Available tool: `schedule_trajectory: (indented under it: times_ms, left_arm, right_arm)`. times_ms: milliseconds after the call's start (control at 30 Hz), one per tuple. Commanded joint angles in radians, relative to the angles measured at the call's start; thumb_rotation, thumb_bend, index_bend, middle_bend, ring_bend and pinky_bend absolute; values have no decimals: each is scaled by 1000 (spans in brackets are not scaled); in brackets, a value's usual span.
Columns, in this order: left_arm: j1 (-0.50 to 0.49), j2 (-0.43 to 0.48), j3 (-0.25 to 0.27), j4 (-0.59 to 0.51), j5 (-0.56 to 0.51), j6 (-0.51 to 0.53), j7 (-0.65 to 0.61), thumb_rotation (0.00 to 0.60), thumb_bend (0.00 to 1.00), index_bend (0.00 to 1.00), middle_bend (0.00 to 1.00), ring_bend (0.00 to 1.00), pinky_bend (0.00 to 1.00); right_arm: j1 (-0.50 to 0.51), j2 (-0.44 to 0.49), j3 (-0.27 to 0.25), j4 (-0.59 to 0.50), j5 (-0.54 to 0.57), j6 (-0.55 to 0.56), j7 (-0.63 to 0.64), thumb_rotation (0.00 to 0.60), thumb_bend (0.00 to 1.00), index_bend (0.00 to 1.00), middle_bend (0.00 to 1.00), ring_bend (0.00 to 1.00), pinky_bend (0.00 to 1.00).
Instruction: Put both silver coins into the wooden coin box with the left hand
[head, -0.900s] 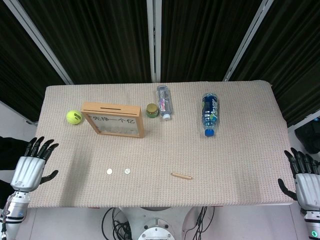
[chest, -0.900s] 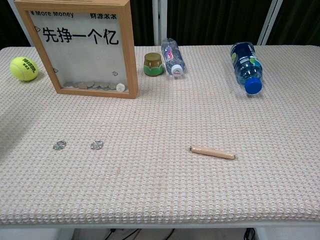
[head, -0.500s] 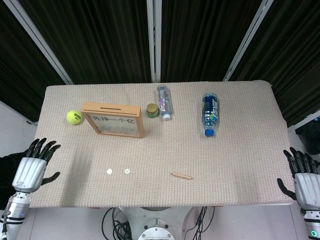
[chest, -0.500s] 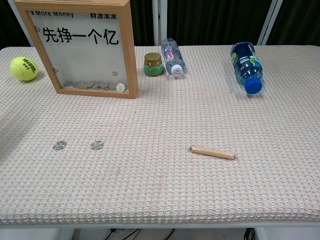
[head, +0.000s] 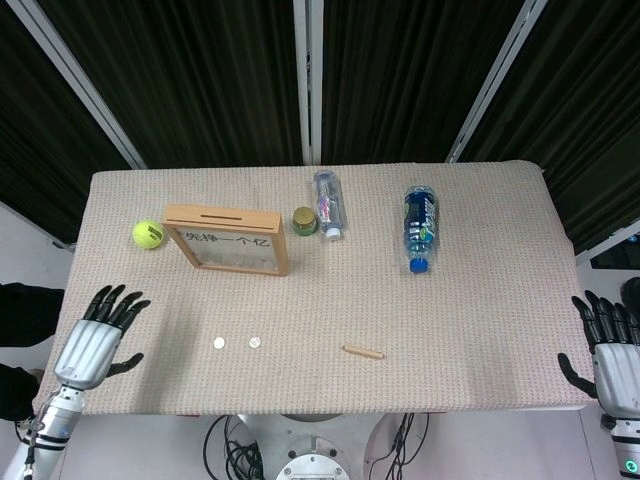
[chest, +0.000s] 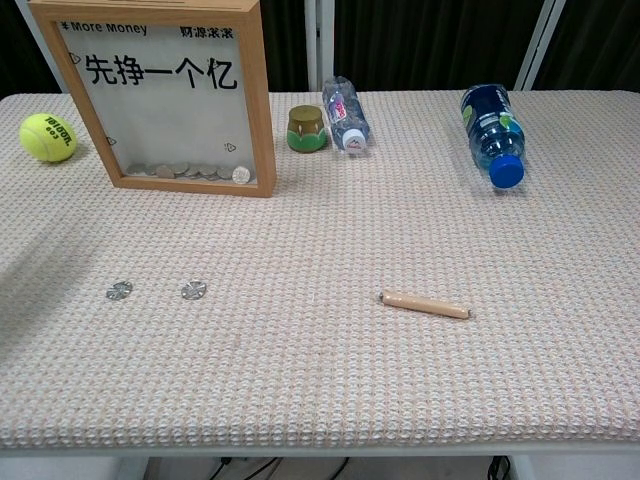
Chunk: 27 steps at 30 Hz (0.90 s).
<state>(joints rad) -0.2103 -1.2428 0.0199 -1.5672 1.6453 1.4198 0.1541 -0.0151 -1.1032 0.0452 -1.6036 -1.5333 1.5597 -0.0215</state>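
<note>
1. Both coins (head: 219, 342) (head: 255, 342) are seen flat on the table (head: 480, 300), side by side, nearer the front edge than the upright coin box (head: 228, 239).
2. The left hand (head: 92, 346) is spread and empty at the table's left edge.
3. The right hand (head: 612, 355) is held open, fingers apart, off the right edge.

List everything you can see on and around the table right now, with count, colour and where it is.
coins: 2, silver, front left of table, side by side, apart
coin box: 1, wooden frame with clear front, back left, upright, coins inside
tennis ball: 1, yellow-green, left of box
small jar: 1, olive-green, right of box
clear bottle: 1, lying beside jar
blue bottle: 1, lying, back right
wooden stick: 1, tan, front centre
table: 1, beige woven cover
left hand: open, front-left table edge
right hand: open, off right edge
</note>
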Motion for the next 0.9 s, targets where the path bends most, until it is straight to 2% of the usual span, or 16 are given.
schedule_trajectory:
  times_ms: [33,367,667,900]
  left_arm:
    - [-25,-39,12,15,14,-43,3,600,126,186,120,0,70]
    - [-77,-183,21,116,29,-123,-22,600,126,186,120,0,70]
    - [-102,-264,25,192,16,-162,-45,600,152,206,123,0,70]
    - [-111,-301,27,252,2,-171,-92,600,153,354,127,0,69]
  right_arm:
    - [-1,1,1,-2,1,2,1,600,270,0,0,0,0]
    - [0,-1,7,12,19,-7,24,600,272,0,0,0,0]
    - [1,8,17,2,22,4,31,600,273,0,0,0,0]
    - [-2,10,9,8,28,-8,33,600,271,0,0,0,0]
